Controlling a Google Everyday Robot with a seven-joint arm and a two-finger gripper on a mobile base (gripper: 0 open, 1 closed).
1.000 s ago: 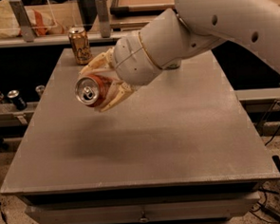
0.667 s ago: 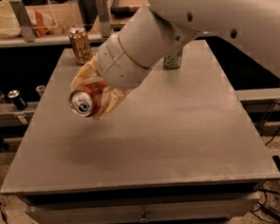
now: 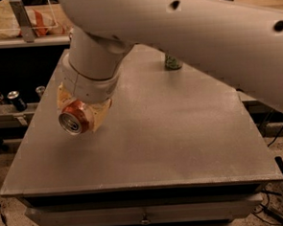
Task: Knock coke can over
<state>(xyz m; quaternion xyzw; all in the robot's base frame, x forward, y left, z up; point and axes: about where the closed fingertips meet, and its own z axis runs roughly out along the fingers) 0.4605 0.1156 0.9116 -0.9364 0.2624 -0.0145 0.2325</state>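
Note:
The coke can (image 3: pixel 75 118) is red-orange with a silver top, and that top faces the camera. It lies on its side between the pale fingers (image 3: pixel 99 118) of my gripper (image 3: pixel 81 116), over the left part of the grey table (image 3: pixel 181 131). The gripper is shut on the can. The can hangs above the table. My white arm reaches in from the upper right and hides the back left of the table.
A pale green can (image 3: pixel 172 62) stands at the back of the table, partly behind the arm. Dark cans (image 3: pixel 16 99) sit on a low shelf to the left. A shelf with bags (image 3: pixel 11 22) runs along the back left. Cables lie on the floor at the right.
The arm has swung left and toward the camera, carrying the coke can lower. The gold-brown can at the back left is now hidden behind the arm.

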